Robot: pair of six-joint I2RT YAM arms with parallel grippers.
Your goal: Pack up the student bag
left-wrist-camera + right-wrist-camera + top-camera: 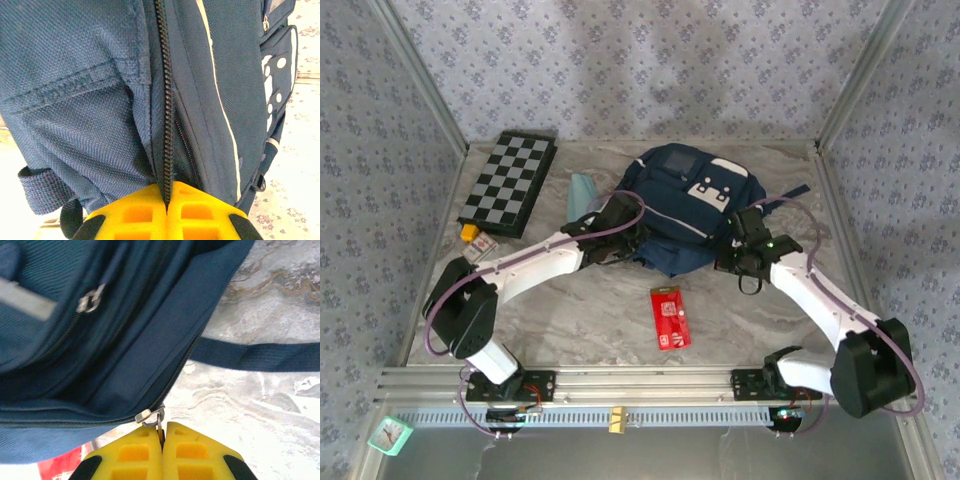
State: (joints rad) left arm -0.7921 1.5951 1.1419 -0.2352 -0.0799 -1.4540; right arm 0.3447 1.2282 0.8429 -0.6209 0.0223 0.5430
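Both tools pinch the student bag (685, 205) lying on the bench (580, 320).
The left tool (167, 197) is clenched on its zipper track (165, 100); the right tool (162, 432) grips the zipper pull (150, 416) at the bag's edge.

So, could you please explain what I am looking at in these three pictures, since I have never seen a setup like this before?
These are two white robot arms bolted at the table's near edge. The wide picture comes from a fixed camera above and behind them; each close-up comes from a camera on one wrist. On the marbled table lie a large navy-blue fabric backpack, a flat black-and-white chessboard and a flat red packet. The left arm's yellow fingers are shut on the backpack's black zipper strip; the right arm's yellow fingers pinch its small metal zipper pull.
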